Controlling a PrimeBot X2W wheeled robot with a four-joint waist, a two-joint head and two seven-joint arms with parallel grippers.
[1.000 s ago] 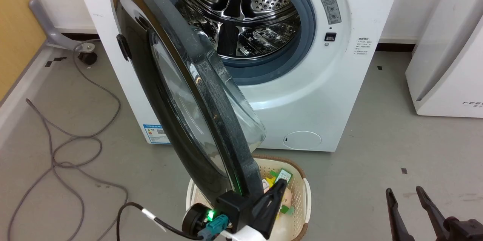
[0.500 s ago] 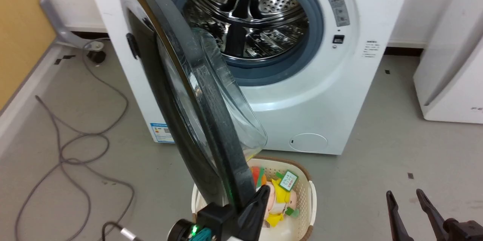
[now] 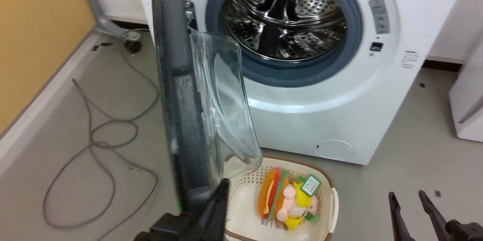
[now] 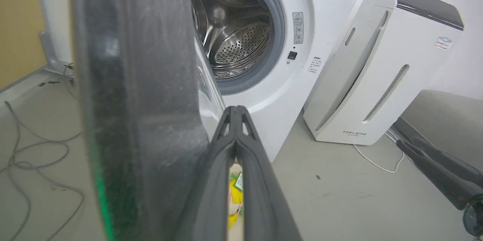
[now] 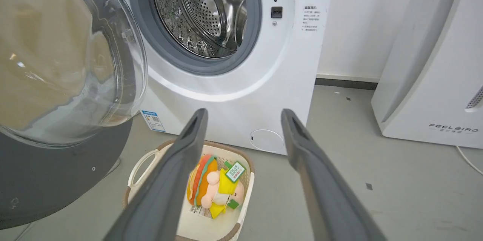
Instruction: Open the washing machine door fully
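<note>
A white front-loading washing machine stands with its round mouth uncovered, showing a shiny perforated steel drum ringed by a smooth grey-blue rubber gasket. The washing machine door hangs from hinges on the left of the opening and juts out towards the camera, seen almost edge-on. It is a thick dark rim, dusty and matt on its inner face, with a bulging clear glass bowl on the side facing the drum.

The left gripper has its two long dark fingers pressed together, nothing between them, lying close against the door's lower inner rim; actual contact cannot be made out. The right gripper sits low at the right with its fingers spread apart and empty, well away from the door.

Below the door's free edge, just in front of the machine, sits a cream slotted plastic basket with a brown rim. Inside it lies a soft burger-shaped plush toy with a green tag.

Smooth grey floor runs between the basket and a tall white appliance at the right — on the door's outer side a grey cable loops across the floor beside a yellow wall
</note>
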